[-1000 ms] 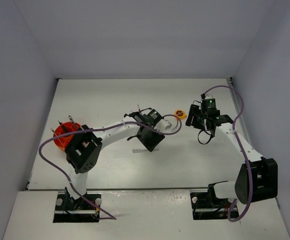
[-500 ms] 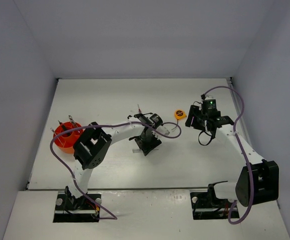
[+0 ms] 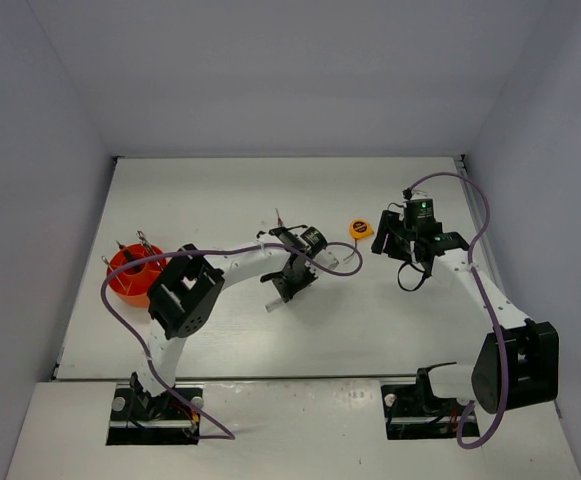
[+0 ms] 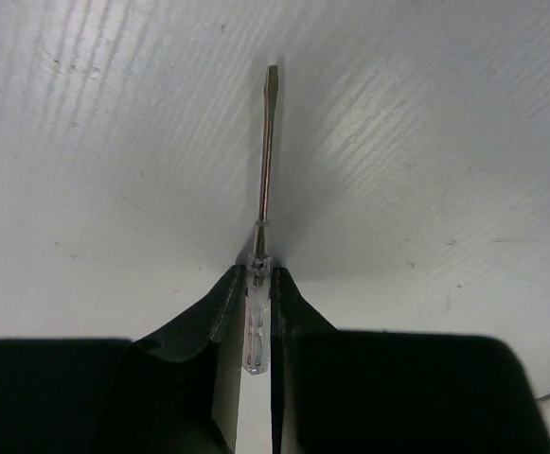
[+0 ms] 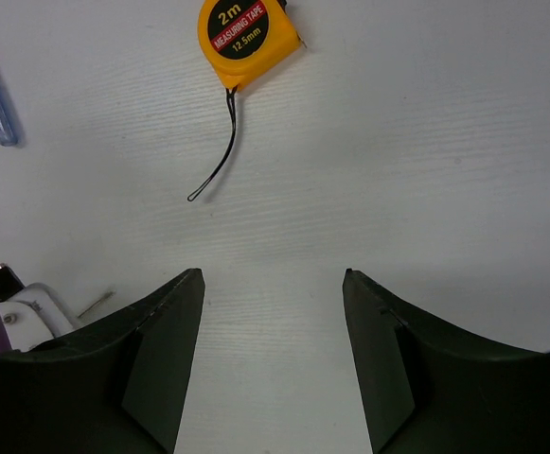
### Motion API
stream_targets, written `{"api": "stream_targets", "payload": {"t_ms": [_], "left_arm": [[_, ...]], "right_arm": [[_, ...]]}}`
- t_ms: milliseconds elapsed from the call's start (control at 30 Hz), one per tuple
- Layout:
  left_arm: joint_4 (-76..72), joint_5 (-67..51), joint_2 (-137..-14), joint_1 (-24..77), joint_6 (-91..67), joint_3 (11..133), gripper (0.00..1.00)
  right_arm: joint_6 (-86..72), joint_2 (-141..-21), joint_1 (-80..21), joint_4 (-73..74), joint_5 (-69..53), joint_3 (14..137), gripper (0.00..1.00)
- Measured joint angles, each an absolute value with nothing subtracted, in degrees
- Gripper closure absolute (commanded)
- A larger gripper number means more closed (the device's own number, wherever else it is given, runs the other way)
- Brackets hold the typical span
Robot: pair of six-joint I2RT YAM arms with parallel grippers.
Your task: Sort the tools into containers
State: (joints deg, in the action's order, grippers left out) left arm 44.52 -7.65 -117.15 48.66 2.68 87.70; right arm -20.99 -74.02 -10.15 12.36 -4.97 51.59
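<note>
While my left jaws clench the screwdriver (image 4: 266,151) by its clear handle, shaft pointing straight ahead over the bench (image 4: 464,132), the tub (image 3: 128,285) lies well apart to my left; right jaws released, tape measure (image 5: 246,36) ahead

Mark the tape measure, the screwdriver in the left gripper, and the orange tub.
yellow tape measure (image 5: 243,26): right wrist view, on its round black-and-red label.
flat-blade screwdriver (image 4: 266,151): left wrist view, mid metal shaft.
orange tub (image 3: 118,285): top external view, near-left rim.
</note>
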Motion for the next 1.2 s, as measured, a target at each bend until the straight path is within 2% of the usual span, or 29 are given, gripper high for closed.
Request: {"api": "stream_targets", "payload": {"t_ms": [167,433,600,867,1000,1200], "left_arm": [[40.53,-5.34,-109.55,46.29,0.42,81.44,1.00],[28.98,-1.76,-78.24,31.45,-1.90,67.07,1.00],[23.01,0.86,-65.70,22.95,0.11,57.37,1.00],[17.08,2.60,-56.18,10.83,5.89,44.64,1.00],[15.16,1.83,-55.74,5.52,6.40,44.23,1.00],[13.54,-0.54,-57.80,3.70,6.40,44.23,1.00]], "right_arm": [[-20.78,-74.04,-10.15,12.36,-5.55,51.62,0.43],[-20.27,-75.35,-10.15,11.93,-9.14,53.29,0.44],[-19.94,-76.33,-10.19,10.76,-12.12,53.93,0.45],[-19.12,-76.69,-10.22,10.18,-15.13,53.95,0.46],[-18.98,-76.77,-10.29,10.02,-16.05,53.95,0.46],[-18.80,-76.77,-10.59,9.55,-16.85,53.93,0.46]]}}
